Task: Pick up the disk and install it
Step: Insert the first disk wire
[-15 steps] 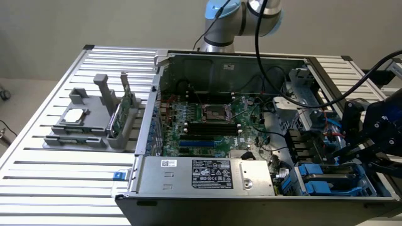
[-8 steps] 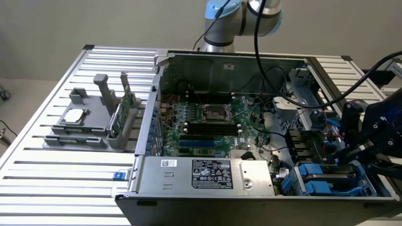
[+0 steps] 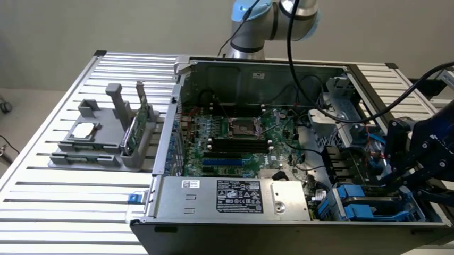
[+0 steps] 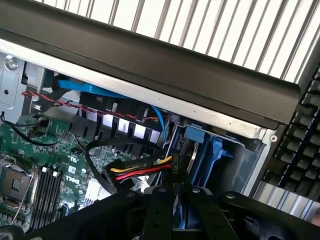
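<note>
In the exterior view, the disk [image 3: 373,202] is a silver-grey slab between blue carrier rails. It lies in the drive bay at the open computer case's front corner, on the exterior view's right. My black gripper [image 3: 405,185] hangs right over that bay, at the disk's outer end. In the wrist view the gripper [image 4: 182,194] has its two black fingers [image 4: 159,212] close together at the black plug of the power cables. Blue bay rails [image 4: 202,150] stand just beyond the fingertips.
Red, yellow and black power cables [image 4: 142,171] run beside the bay. The power supply [image 3: 241,195] and motherboard [image 3: 237,133] fill the case. A grey fixture [image 3: 92,143] on the exterior view's left holds a square chip [image 3: 84,130] and a green card [image 3: 135,130]. A keyboard [image 4: 300,145] lies outside the case wall.
</note>
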{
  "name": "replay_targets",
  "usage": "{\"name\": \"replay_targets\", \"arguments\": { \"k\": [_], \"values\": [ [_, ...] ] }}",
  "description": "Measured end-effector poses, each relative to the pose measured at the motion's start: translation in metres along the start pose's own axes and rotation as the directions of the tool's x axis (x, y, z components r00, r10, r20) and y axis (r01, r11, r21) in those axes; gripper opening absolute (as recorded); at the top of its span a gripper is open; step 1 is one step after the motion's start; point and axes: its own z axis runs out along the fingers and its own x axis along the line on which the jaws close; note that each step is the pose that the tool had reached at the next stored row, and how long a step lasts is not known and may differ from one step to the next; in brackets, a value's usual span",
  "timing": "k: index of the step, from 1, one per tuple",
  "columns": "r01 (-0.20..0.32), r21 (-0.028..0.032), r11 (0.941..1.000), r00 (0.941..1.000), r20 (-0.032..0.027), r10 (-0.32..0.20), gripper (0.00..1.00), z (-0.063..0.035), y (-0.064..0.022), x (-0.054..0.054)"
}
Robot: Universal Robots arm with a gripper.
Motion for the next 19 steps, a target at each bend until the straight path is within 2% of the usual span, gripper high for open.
{"name": "replay_targets", "arguments": {
  "k": [2, 5, 12, 19],
  "values": [
    [-0.006, 0.0041, 1.0, 0.9999, 0.012, 0.006, 0.17, 0.0001, -0.0002, 0.0001],
    [-0.011, 0.009, 0.9999, 0.9998, 0.019, 0.01, 0.17, 0.0002, -0.0003, 0.001],
    [-0.018, 0.0158, 0.9997, 0.9996, 0.0238, 0.017, 0.17, 0.001, 0.0019, 0.0093],
    [-0.087, 0.0139, 0.9962, 0.9961, 0.0181, 0.086, 0.17, 0.001, 0.002, 0.0095]
  ]
}}
